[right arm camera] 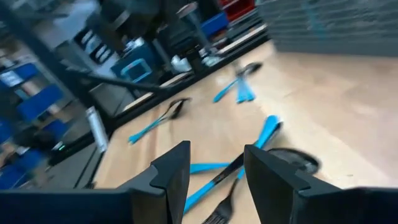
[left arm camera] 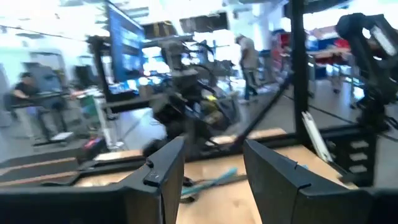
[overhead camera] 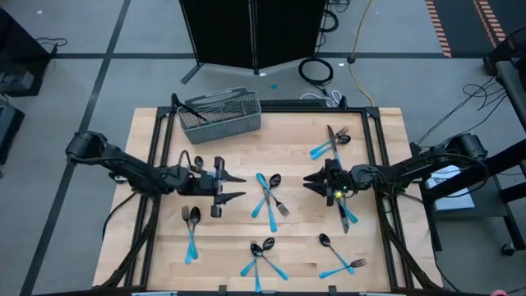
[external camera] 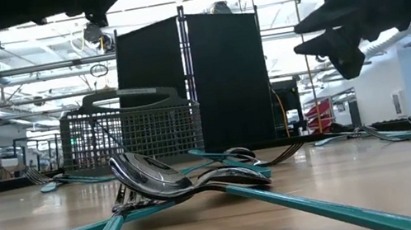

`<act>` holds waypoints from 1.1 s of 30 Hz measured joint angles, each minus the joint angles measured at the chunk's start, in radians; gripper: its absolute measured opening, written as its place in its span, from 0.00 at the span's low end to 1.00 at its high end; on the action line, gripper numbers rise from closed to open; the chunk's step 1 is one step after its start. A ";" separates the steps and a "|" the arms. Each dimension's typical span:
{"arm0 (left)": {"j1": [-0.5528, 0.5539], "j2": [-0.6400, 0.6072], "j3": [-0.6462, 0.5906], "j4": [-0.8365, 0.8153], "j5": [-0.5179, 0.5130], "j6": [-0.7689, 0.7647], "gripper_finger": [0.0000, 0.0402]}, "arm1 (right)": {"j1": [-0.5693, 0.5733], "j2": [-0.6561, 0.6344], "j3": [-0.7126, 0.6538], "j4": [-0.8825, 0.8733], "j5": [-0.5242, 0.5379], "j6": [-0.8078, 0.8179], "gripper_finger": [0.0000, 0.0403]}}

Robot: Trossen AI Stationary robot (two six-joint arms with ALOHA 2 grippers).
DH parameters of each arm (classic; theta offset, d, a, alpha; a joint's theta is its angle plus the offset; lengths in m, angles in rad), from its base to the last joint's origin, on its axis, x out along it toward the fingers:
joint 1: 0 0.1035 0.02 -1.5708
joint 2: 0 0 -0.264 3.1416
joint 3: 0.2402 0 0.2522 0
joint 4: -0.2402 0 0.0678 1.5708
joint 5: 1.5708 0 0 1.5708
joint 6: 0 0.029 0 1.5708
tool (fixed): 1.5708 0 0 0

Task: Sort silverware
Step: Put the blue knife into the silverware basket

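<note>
Crossed spoons (external camera: 168, 181) fill the low view's foreground. High view: silverware (overhead camera: 269, 197) scattered in clusters, basket (overhead camera: 220, 113) far-left. Left gripper (overhead camera: 233, 187) and right gripper (overhead camera: 311, 182) hover spread, empty. Advise: isolate one handle before closing.

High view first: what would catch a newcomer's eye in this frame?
Small clusters of blue-handled silverware lie scattered across the wooden table. Both dark arms reach in from the sides, the left claw and right claw open and empty, facing each other above the middle cluster. A grey wire-mesh basket sits at the far left corner.
</note>
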 joint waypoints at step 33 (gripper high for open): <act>0.006 0.489 0.608 -0.766 0.135 0.045 0.40 | 0.071 0.202 0.000 0.192 -0.023 0.054 0.36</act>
